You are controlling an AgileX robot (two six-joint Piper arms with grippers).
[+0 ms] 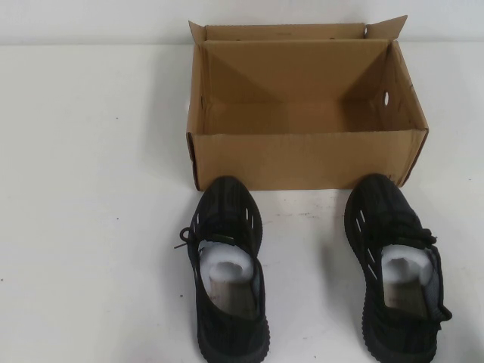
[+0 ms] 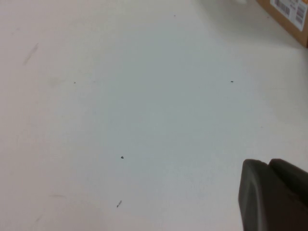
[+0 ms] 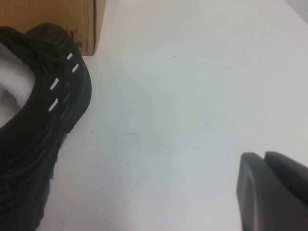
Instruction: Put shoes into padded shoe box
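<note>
Two black knit sneakers stand on the white table in front of the box, toes toward it: the left shoe (image 1: 227,227) and the right shoe (image 1: 386,215), each with white stuffing inside. The brown cardboard shoe box (image 1: 302,159) stands open behind them, with nothing in it. Neither arm shows in the high view. My left gripper (image 2: 268,163) is shut and empty over bare table, with a box corner (image 2: 288,19) far off. My right gripper (image 3: 263,156) is shut and empty beside the right shoe (image 3: 53,120), near the box corner (image 3: 62,19).
The white table (image 1: 91,189) spreads out left of the shoes and box. The box's small flaps (image 1: 386,29) stand up at its far corners. A round hole shows in its right wall. A barcode label (image 2: 288,12) is on the box side.
</note>
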